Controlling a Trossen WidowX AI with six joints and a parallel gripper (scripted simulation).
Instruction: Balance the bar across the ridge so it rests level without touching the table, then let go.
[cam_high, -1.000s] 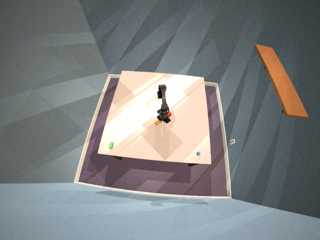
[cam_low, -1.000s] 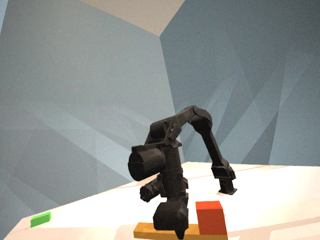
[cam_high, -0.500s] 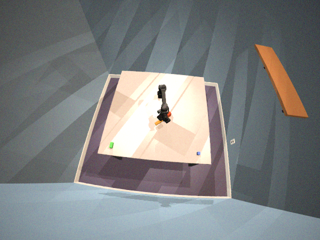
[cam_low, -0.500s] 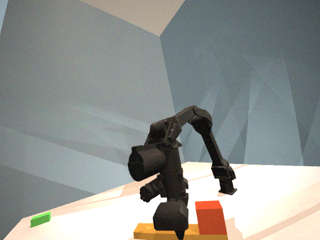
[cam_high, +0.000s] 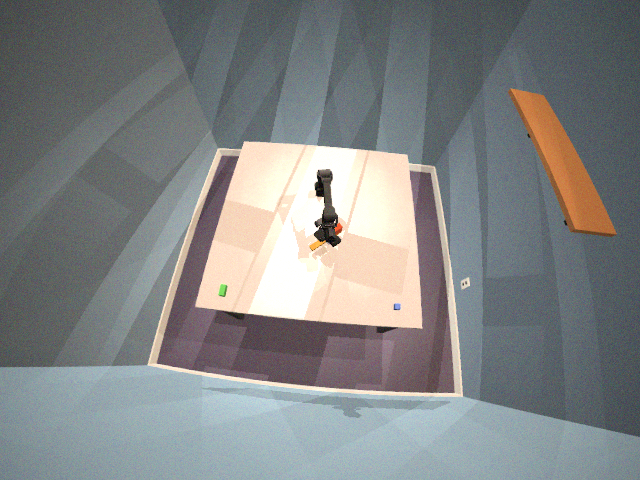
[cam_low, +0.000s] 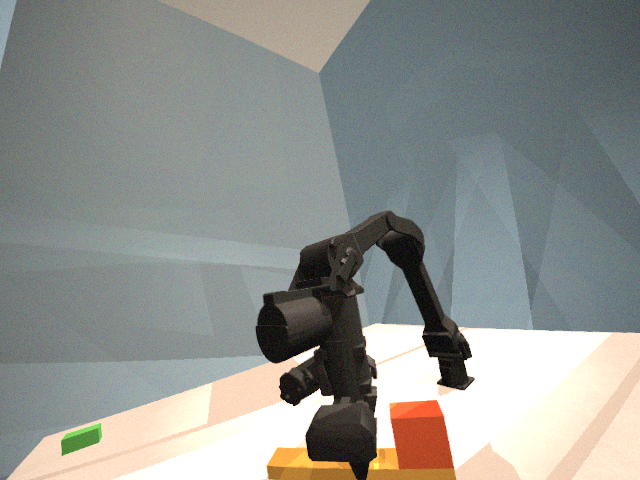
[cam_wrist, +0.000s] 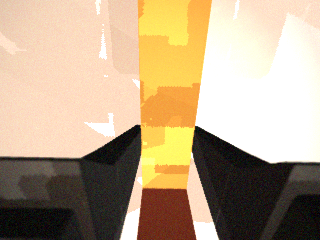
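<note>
The orange-yellow bar has a tall red block on one end. My gripper is shut on the bar, one finger on each long side, between its bare end and the red block. The bar looks about level in the exterior view, where its lower part is cut off by the frame's edge. I cannot make out the ridge in any view, and cannot tell whether the bar touches it or the table.
A green block lies near the table's front left corner in the top view. A small blue cube lies near the front right corner. The table carries the arm's base. An orange shelf hangs on the right wall.
</note>
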